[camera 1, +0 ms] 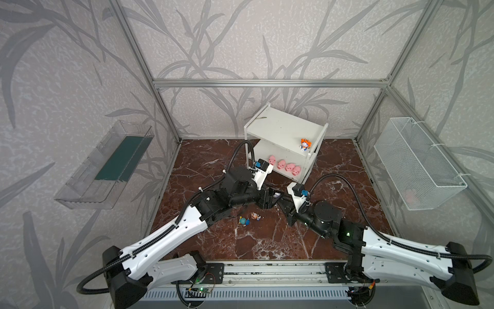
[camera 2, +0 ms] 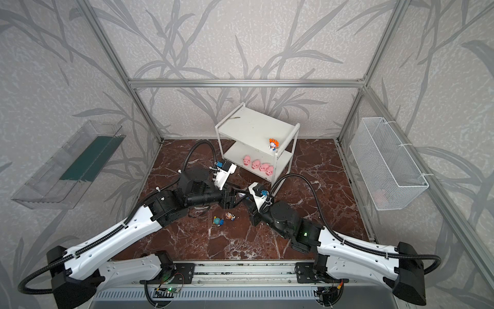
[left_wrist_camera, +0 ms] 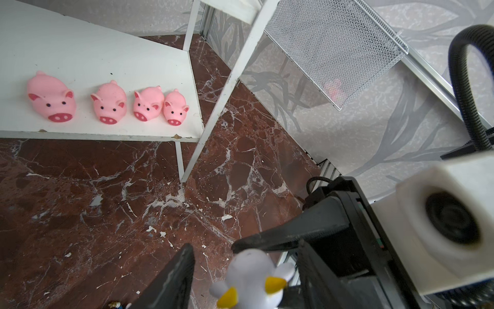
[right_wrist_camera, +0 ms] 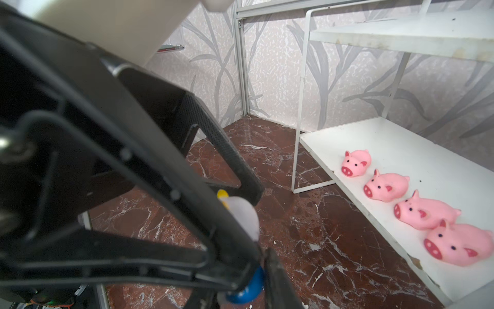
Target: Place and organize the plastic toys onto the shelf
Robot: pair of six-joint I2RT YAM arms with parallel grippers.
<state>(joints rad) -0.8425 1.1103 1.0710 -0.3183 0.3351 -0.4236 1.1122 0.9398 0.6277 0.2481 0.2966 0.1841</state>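
Note:
Both grippers meet above the floor in front of the shelf (camera 1: 280, 125) (camera 2: 254, 125). My right gripper (right_wrist_camera: 251, 283) (camera 1: 283, 199) is shut on the blue body of a white-gold figurine (right_wrist_camera: 243, 216) (left_wrist_camera: 254, 278). My left gripper (left_wrist_camera: 246, 256) (camera 1: 270, 198) stands open around the figurine's head, with a gap at one finger (left_wrist_camera: 173, 281). Several pink pigs (camera 1: 284, 166) (left_wrist_camera: 107, 104) (right_wrist_camera: 401, 198) line the lower board. An orange-haired figurine (camera 1: 304, 144) (camera 2: 273, 144) stands on the top board. A teal one (camera 1: 243, 221) and a brown one (camera 1: 256, 216) lie on the floor.
A clear plastic tray (camera 1: 107, 166) hangs on the left wall. On the right wall hangs a white mesh basket (camera 1: 417, 163) with something pink in its near end. Aluminium posts frame the marbled floor (camera 1: 267, 240). Black cable hoses arch over both wrists.

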